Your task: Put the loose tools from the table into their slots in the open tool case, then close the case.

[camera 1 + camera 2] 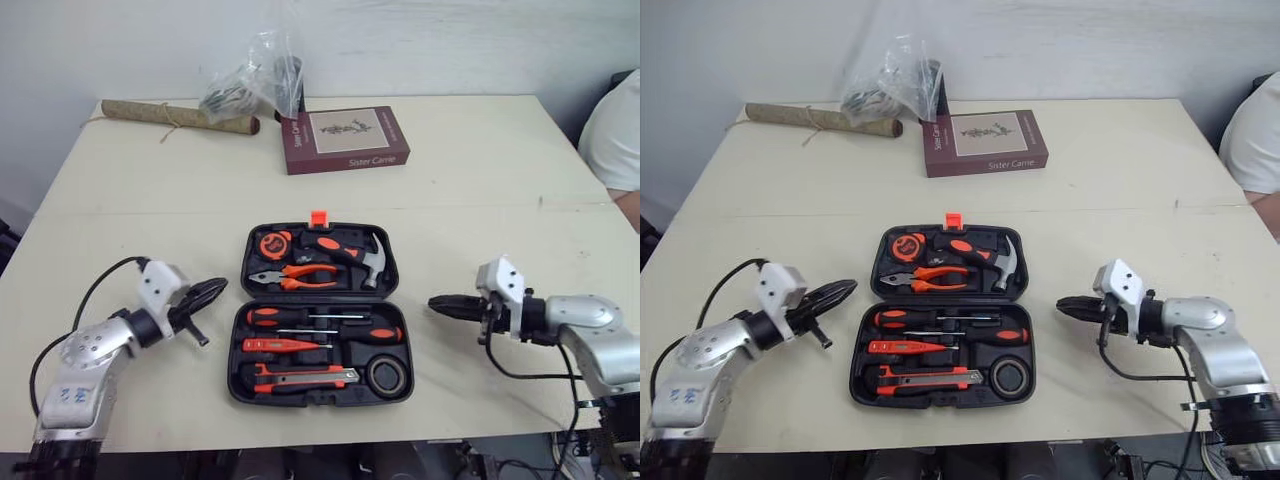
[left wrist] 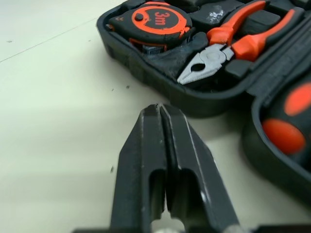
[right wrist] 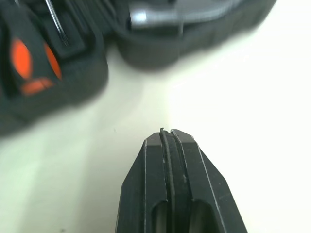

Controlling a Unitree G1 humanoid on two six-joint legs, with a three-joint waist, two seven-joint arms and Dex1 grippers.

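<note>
The black tool case lies wide open and flat at the middle of the table, with its orange latch on the far edge. In the far half sit an orange tape measure, orange-handled pliers and a hammer. The near half holds two black-and-orange screwdrivers, a slim orange tool, a utility knife and a roll of black tape in the right corner.

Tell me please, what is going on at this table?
A robot is packing a tool case, which lies open on the table. The hammer, pliers, screwdrivers and other tools sit in their slots. The left claw and right claw are both shut and empty, one at each side of the case. The lid is not yet closed.
</note>
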